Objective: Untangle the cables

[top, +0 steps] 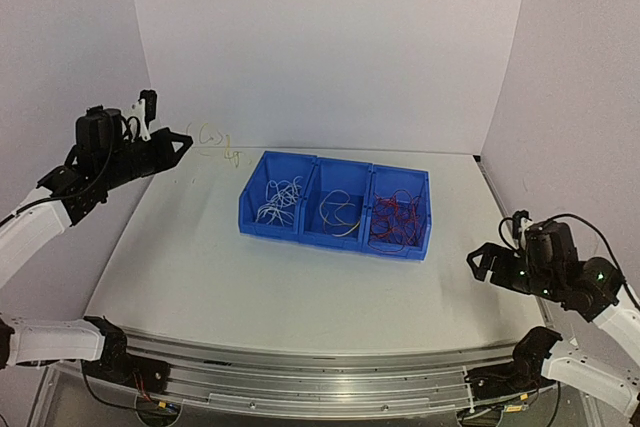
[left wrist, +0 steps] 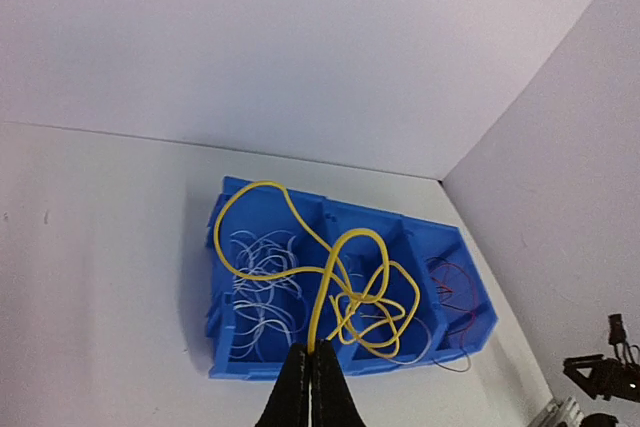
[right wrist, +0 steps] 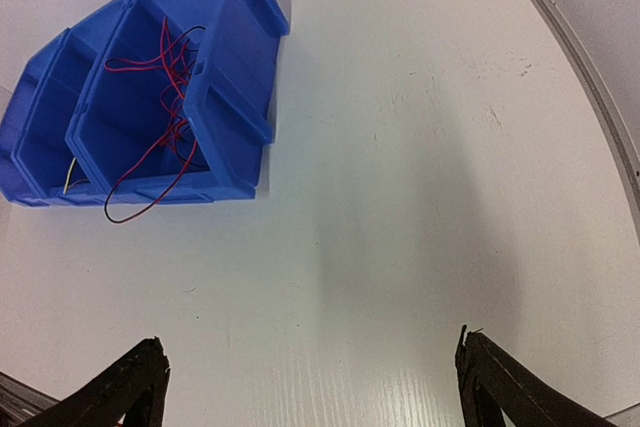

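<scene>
Pinched shut, my left gripper [top: 184, 141] held a yellow cable [left wrist: 352, 297] raised over the far left corner of the table [top: 200, 277], well apart from the blue bin [top: 300, 234]. On the left wrist camera I saw the tips pressed together with that cable clamped between them. It rose in one big loop and bunched into a knot of smaller curls.

Moving right, the bin sat near the middle of the table, with three compartments side by side. White cables [top: 279, 201] lay curled in the left compartment, a few more yellow cables [top: 340, 215] in the middle one, and red cables [top: 394, 217] filled the right one. On the right wrist camera I could see one red strand looping out over the bin's wall onto the table.

Furthest right, my right gripper [top: 484, 265] hovered over the table's right side, jaws spread wide with nothing between them, near the bin but clear of it.
</scene>
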You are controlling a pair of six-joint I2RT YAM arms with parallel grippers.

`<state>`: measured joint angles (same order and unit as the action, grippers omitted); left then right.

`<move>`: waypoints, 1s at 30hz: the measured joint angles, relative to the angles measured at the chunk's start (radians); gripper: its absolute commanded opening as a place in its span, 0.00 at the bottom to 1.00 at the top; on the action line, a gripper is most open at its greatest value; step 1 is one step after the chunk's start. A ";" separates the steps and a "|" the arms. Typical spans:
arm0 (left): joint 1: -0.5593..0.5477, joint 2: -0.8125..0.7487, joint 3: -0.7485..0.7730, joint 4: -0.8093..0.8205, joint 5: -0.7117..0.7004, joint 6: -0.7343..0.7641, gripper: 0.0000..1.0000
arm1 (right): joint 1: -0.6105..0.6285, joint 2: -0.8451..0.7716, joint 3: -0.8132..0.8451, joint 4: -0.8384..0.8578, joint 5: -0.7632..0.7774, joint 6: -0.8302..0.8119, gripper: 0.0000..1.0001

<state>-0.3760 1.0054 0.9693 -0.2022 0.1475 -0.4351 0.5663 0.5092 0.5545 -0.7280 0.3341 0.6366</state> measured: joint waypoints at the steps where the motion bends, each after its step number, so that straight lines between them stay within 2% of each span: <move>1: 0.000 0.010 0.025 0.012 0.039 -0.001 0.00 | 0.000 -0.006 0.000 0.000 -0.001 0.000 0.97; 6: -0.005 0.093 0.104 0.083 0.204 -0.014 0.00 | 0.000 -0.027 0.000 0.000 -0.002 0.002 0.97; 10: -0.050 0.192 0.142 0.107 0.263 -0.018 0.00 | 0.000 -0.030 0.000 0.000 -0.002 0.008 0.97; 18: -0.267 0.462 0.335 0.087 0.218 0.038 0.00 | 0.000 -0.029 0.000 0.000 -0.002 0.019 0.97; 30: -0.344 0.820 0.669 -0.013 0.079 0.157 0.00 | 0.000 -0.029 0.000 0.000 -0.001 0.026 0.97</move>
<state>-0.7203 1.8250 1.6379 -0.2149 0.2265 -0.2776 0.5663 0.4798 0.5545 -0.7277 0.3328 0.6621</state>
